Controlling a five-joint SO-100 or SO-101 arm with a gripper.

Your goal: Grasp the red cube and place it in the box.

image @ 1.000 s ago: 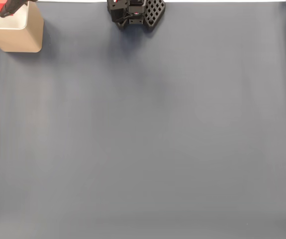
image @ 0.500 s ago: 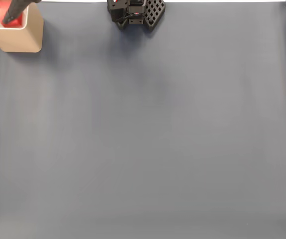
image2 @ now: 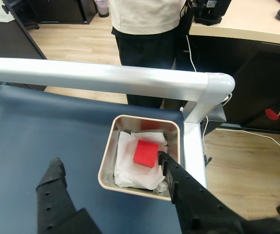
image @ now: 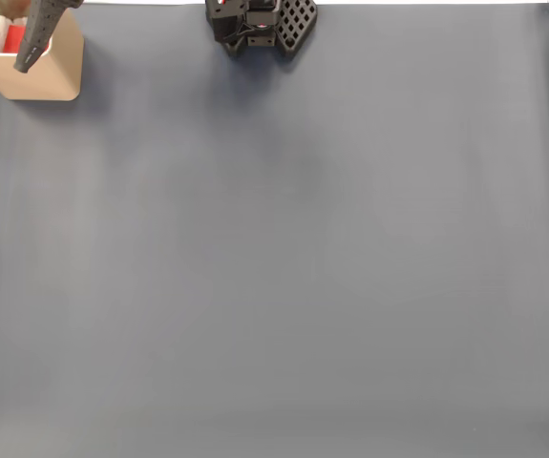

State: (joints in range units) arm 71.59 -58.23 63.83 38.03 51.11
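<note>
In the wrist view's lower centre, the small bright red cube (image2: 146, 152) lies on crumpled white paper (image2: 130, 170) inside the tan square box (image2: 106, 156), its faces slightly skewed to the walls. The black end effector (image2: 108, 161) hangs above, fingers apart, empty.

In the fixed view, the box (image: 50, 81) sits at the upper left of the dark blue table (image: 284, 267).

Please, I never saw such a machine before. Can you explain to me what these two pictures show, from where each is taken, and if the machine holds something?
It is a small robot arm on a table with a dark blue cover. The fixed view looks down from above; the arm's base sits at the top edge. The wrist view comes from a camera on the arm itself, looking past its gripper, whose two black fingers stand open and hold nothing. The red cube lies on white paper inside the box. A person stands behind the table.
</note>
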